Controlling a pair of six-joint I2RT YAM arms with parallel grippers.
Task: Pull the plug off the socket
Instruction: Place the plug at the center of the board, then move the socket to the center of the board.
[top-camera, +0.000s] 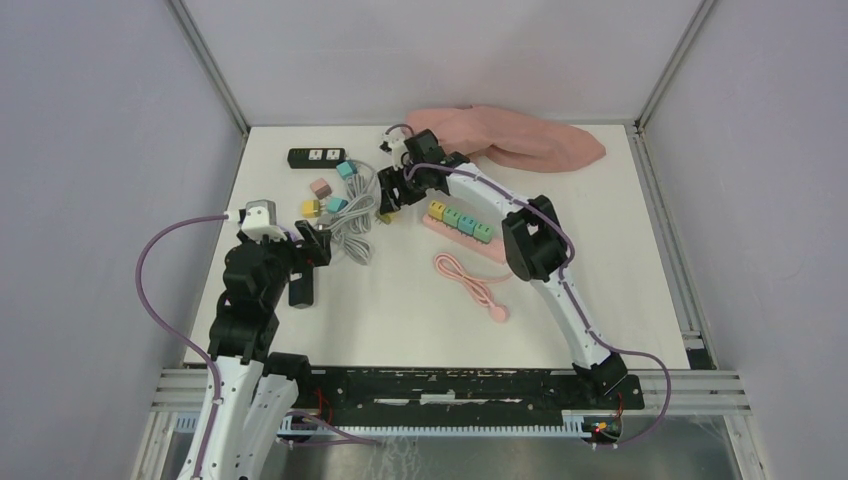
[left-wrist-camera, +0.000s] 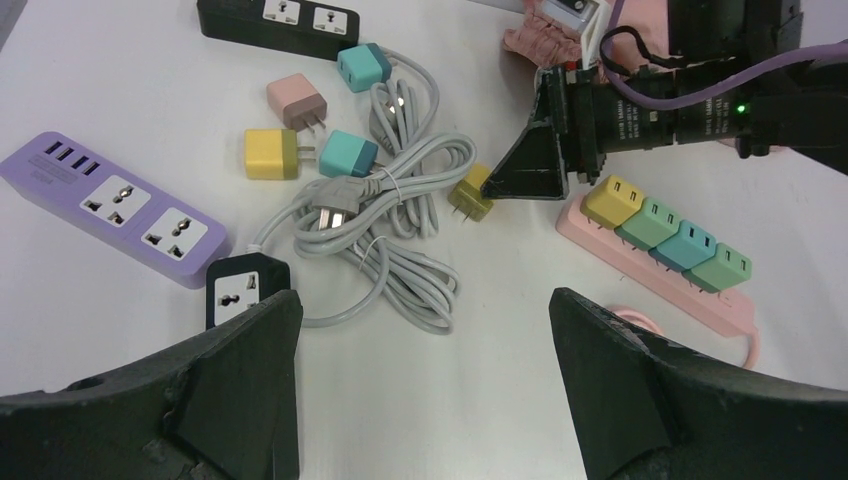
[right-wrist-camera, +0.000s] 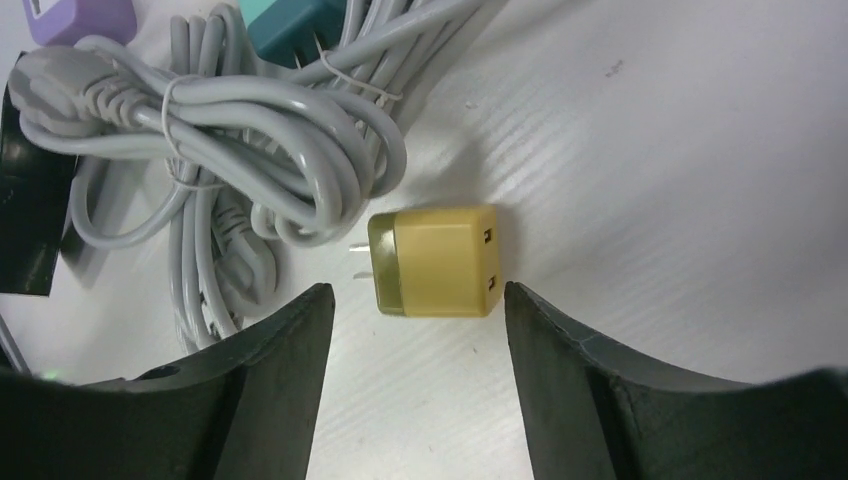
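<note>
A pink socket strip (left-wrist-camera: 632, 262) lies right of centre with a yellow plug (left-wrist-camera: 613, 200), two green plugs and a blue one (left-wrist-camera: 687, 245) seated in it; it shows in the top view too (top-camera: 455, 241). An olive-yellow plug (right-wrist-camera: 435, 262) lies loose on the table, prongs toward the grey cable. My right gripper (right-wrist-camera: 417, 295) is open right over it, its fingertips either side and nothing pinched; the left wrist view shows that plug (left-wrist-camera: 472, 193) at the gripper's tip. My left gripper (left-wrist-camera: 422, 300) hangs open above the small black socket, holding nothing.
A bundled grey cable (left-wrist-camera: 390, 220) lies mid-table. Loose pink (left-wrist-camera: 295, 100), yellow (left-wrist-camera: 268, 153) and teal (left-wrist-camera: 348, 153) plugs sit beside it. A purple power strip (left-wrist-camera: 110, 205), a small black socket (left-wrist-camera: 240, 285) and a black strip (left-wrist-camera: 280, 18) lie left and far. Pink cloth (top-camera: 510, 140) is at the back.
</note>
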